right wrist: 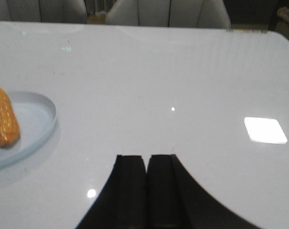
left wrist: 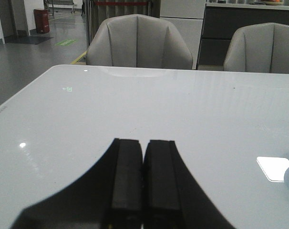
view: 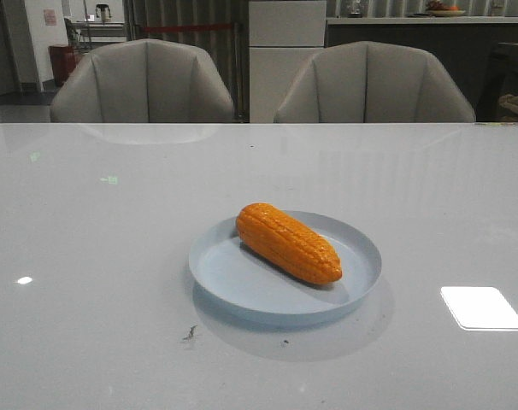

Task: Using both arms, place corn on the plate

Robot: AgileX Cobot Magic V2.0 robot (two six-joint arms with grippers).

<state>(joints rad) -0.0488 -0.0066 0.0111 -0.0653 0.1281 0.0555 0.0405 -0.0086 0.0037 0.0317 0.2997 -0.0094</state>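
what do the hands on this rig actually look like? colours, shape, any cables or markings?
Only the wrist views show them. The left hand has two flat, matte black fingers with squared tips, flaring out wider toward the base. The right hand looks the same: black, blocky, flared. No cables, labels, lights or markings show in these pictures, and the arms themselves are out of view.

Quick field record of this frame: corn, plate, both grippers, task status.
corn: orange cob lying on the plate, tapered end toward front right
plate: pale blue, on white table
left gripper: fingers shut, empty, over bare table
right gripper: fingers shut, empty, beside the plate
status: corn on plate, neither gripper touching it
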